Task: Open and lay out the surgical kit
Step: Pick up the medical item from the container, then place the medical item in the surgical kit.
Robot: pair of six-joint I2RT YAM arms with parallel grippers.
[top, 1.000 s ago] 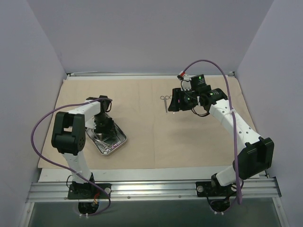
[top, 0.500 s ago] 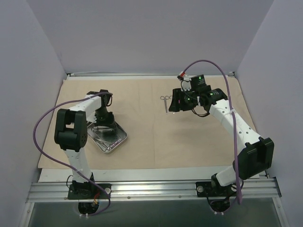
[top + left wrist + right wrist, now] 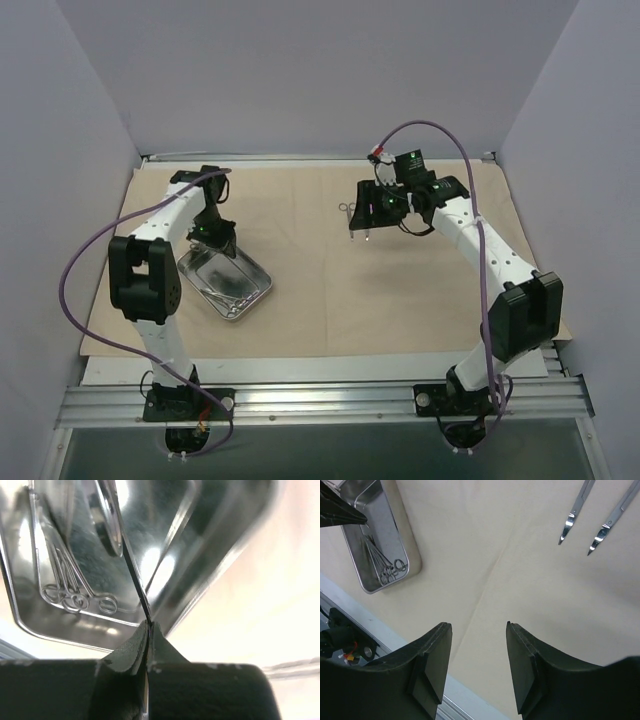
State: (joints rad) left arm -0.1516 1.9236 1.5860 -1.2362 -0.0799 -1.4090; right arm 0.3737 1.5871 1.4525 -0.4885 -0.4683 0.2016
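Between tight left jaws, thin instrument [image 3: 132, 567] over steel tray [image 3: 150, 515]

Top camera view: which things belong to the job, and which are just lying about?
Job: large beige cloth wrap; shiny rectangular steel tray; silver ring-handled instruments inside; two laid-out silver instruments; left claw pinching thin metal instrument.
Other: purple cables; aluminium rail.

The desk [image 3: 320, 370] is carrying a beige cloth [image 3: 320, 300], which is covering nearly all of it and leaving a pale strip showing along the near edge; a faint crease is running across the cloth; a steel tray [image 3: 255, 282] is sitting on its left part; two thin instruments [image 3: 576, 511] are lying side by side on its far middle, well apart from the tray.
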